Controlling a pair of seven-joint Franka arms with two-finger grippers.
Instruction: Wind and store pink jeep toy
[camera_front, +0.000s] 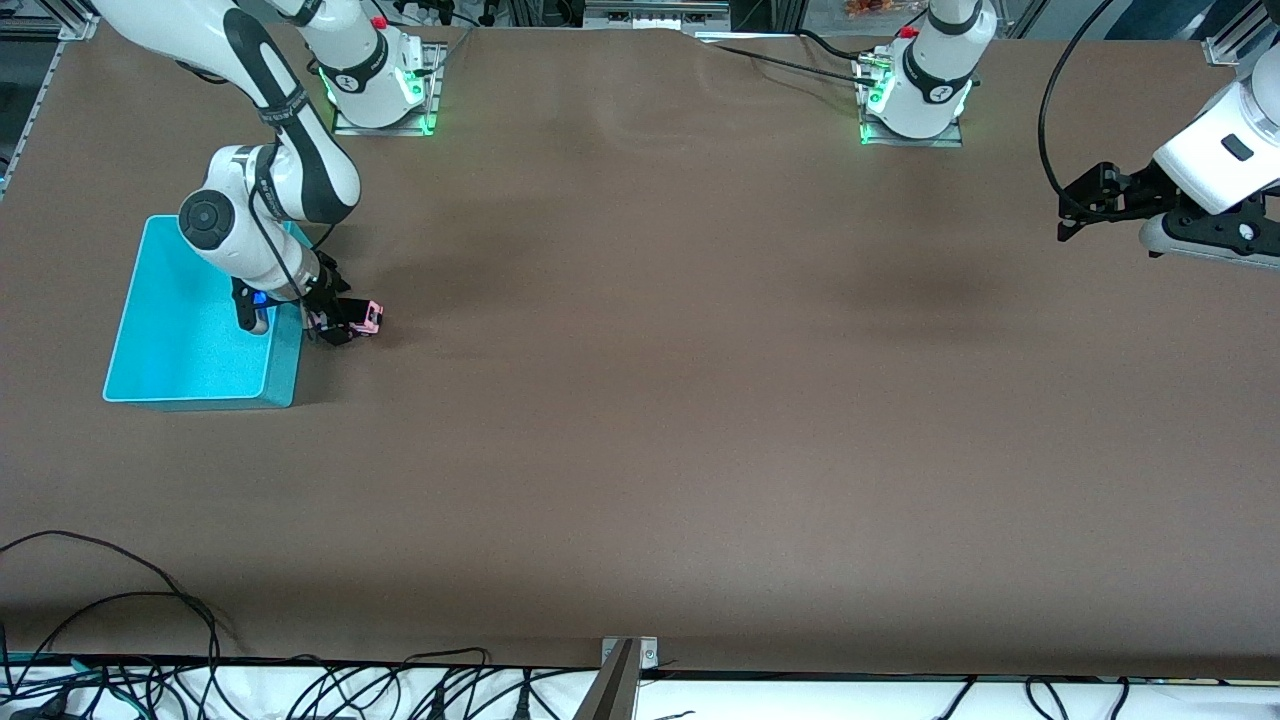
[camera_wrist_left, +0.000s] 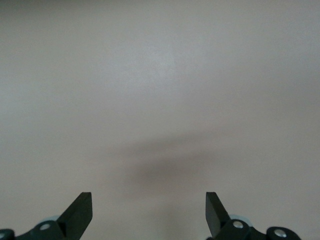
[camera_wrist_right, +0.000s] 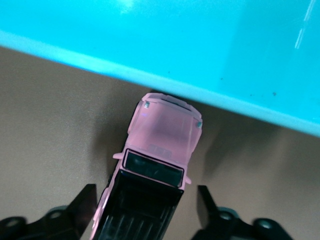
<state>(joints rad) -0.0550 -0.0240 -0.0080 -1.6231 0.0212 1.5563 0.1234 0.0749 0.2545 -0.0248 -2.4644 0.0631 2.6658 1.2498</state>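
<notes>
Your right gripper (camera_front: 340, 322) sits low on the table just beside the bin (camera_front: 160, 330), its fingers (camera_wrist_right: 82, 202) flanking the rear of the pink jeep (camera_wrist_right: 157, 150) but not visibly pressed on it, nose almost at the bin wall; likely so it can be gripped for winding. Your left gripper (camera_wrist_left: 149, 212) waits spread over bare table, well clear.

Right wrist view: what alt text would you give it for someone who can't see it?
A pink jeep toy sits on the brown table, its nose against the turquoise bin, with the right gripper straddling its black roof.
</notes>
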